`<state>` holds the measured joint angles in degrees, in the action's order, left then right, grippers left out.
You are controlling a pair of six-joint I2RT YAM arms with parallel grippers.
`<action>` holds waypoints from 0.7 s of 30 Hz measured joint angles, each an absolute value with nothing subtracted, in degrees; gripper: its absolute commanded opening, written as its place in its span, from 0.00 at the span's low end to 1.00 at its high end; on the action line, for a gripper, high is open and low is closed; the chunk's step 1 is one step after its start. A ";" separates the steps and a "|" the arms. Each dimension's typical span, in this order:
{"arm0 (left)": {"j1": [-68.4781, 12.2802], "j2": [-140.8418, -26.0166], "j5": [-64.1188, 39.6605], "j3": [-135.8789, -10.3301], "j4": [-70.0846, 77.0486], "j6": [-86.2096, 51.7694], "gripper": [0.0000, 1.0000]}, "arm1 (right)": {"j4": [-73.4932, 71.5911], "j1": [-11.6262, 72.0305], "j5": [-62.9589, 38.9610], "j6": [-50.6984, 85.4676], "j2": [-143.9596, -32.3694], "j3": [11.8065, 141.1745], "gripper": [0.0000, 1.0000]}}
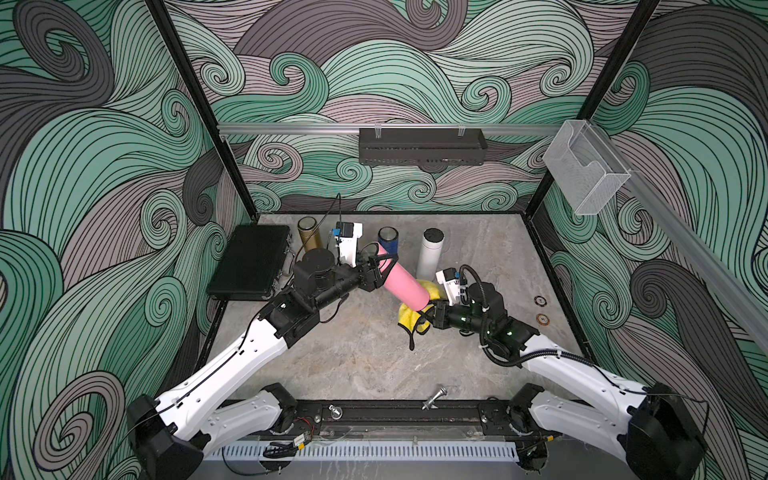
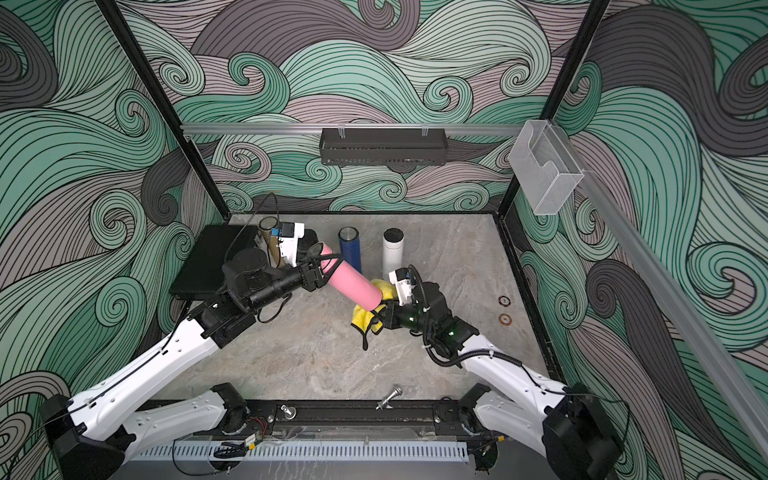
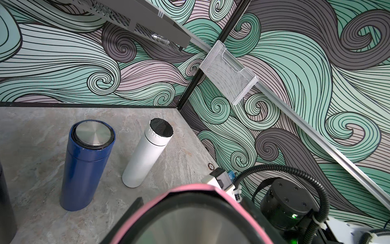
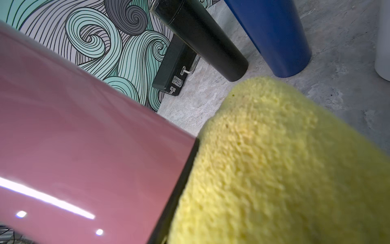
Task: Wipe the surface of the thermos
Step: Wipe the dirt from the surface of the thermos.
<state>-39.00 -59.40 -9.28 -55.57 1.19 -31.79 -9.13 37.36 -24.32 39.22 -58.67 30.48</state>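
Since the right gripper (image 1: 430,314) is pinched shut on a bunched yellow microfibre cloth (image 1: 409,319) with a loose tail hanging toward the grey stone-look tabletop (image 1: 353,365), the nearest risk is that tail snagging under the arm on a stroke and pulling the cloth off the work. The cloth touches only the base end of the glossy pink cylindrical thermos (image 1: 405,284), so a short stroke would leave most of the body unwiped. The left gripper (image 1: 376,272) has its fingers clamped on the thermos close to the lid end. It holds the thermos tilted, lid end high toward the rear left and base low toward the right arm, apparently off the table. That grip is far from where the cloth presses and the wall is slick, so a firm push could pivot or slide the thermos in the fingers, maybe drop it. Just behind the lid end stands a dark blue cylindrical thermos (image 1: 388,242), and a white cylindrical thermos (image 1: 431,254) stands near the right wrist; a wide swing could topple either. A bronze-coloured thermos (image 1: 309,239) and a flat black case (image 1: 249,262) sit farther left, less exposed. The pink thermos has a smooth shell with bright highlights, a thin black rim at the base and a black ring around brushed metal at the lid end; no dirt is visible.
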 measured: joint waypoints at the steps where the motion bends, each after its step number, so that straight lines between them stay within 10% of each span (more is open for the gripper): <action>1: -39.00 -59.61 -9.26 -55.51 1.72 -32.12 0.00 | -8.29 37.30 -24.12 39.27 -57.78 30.46 0.00; 21: -37.63 -62.08 -6.79 -53.71 0.84 -29.15 0.00 | 20.45 31.79 -14.41 35.92 -38.50 35.33 0.00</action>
<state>-37.63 -62.08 -6.79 -53.71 0.84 -29.15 20.45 31.79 -14.41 35.92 -38.50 35.33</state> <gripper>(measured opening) 0.626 0.117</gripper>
